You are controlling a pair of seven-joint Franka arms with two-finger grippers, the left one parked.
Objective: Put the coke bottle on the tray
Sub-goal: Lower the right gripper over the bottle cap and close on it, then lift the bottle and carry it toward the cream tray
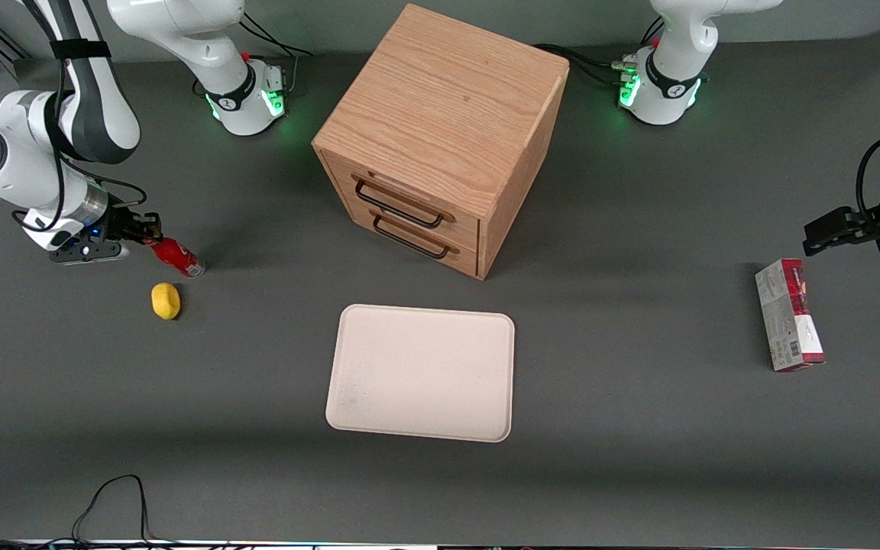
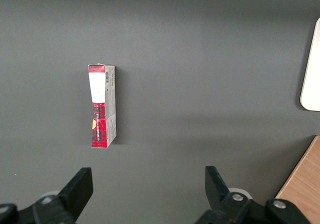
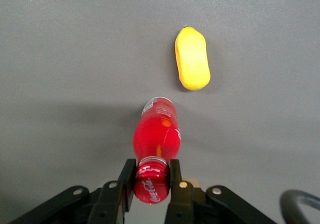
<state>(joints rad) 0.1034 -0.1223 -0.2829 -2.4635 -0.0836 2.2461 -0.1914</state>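
With its fingers clamped on the cap end, the gripper [image 3: 151, 180] holds the bottle [image 3: 156, 134] upright, silvery base touching the table [image 1: 638, 428] toward the working arm's end. Lemon [image 1: 166, 300] lies near the base, nearer the front camera. Tray [image 1: 422, 372] sits well apart, in front of the drawers [image 1: 440, 141].

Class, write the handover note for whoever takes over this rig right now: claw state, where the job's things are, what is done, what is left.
Claw: shut on the coke bottle's cap end, at the working arm's end of the table, beside the lemon.
Bottle: upright, base on or near the table.
Tray: bare, in front of the drawer cabinet.
Done: grasp.
Left: lift, carry to tray, set down, release.
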